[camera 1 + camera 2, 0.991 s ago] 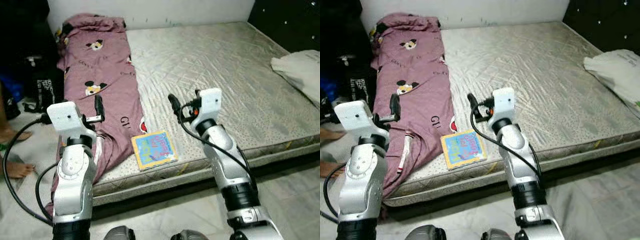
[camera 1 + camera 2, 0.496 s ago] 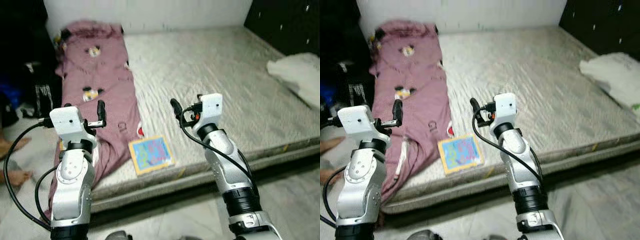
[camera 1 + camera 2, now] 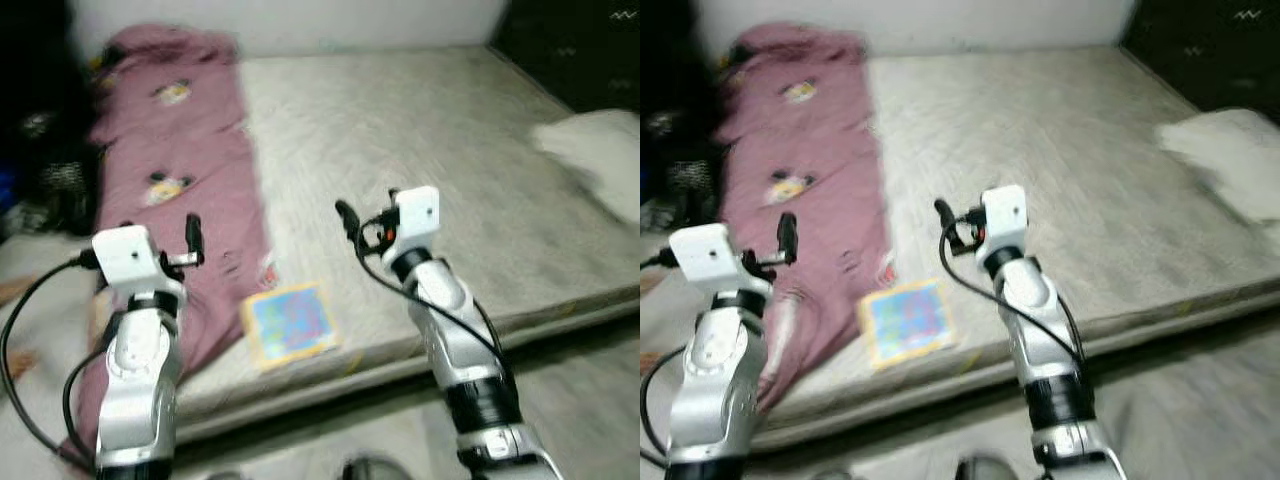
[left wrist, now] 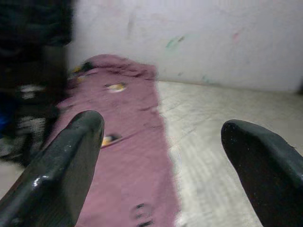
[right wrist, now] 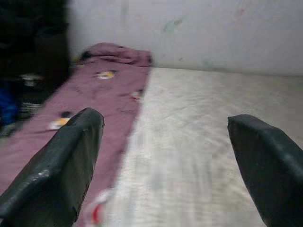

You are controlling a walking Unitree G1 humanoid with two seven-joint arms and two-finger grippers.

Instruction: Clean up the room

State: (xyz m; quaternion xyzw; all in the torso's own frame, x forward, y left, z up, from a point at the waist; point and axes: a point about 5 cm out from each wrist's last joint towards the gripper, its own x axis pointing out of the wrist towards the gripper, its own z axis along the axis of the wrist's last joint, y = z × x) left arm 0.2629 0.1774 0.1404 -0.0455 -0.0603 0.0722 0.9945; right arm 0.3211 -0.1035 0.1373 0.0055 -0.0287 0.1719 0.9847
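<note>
Two grippers hang empty above the bed: the left gripper (image 3: 192, 236), fingers spread, over a mauve blanket (image 3: 165, 170) along the mattress's (image 3: 440, 130) left side; a colourful book (image 3: 290, 322) near the front edge; then the right gripper (image 3: 347, 222), also spread.

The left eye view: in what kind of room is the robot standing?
Most likely a bedroom. A large bare mattress lies low on the floor, a purple blanket with cartoon prints is spread along its left side, and a white pillow rests at its right edge.

mauve cartoon-print blanket (image 3: 170, 170), grey mattress (image 3: 420, 130)
</note>
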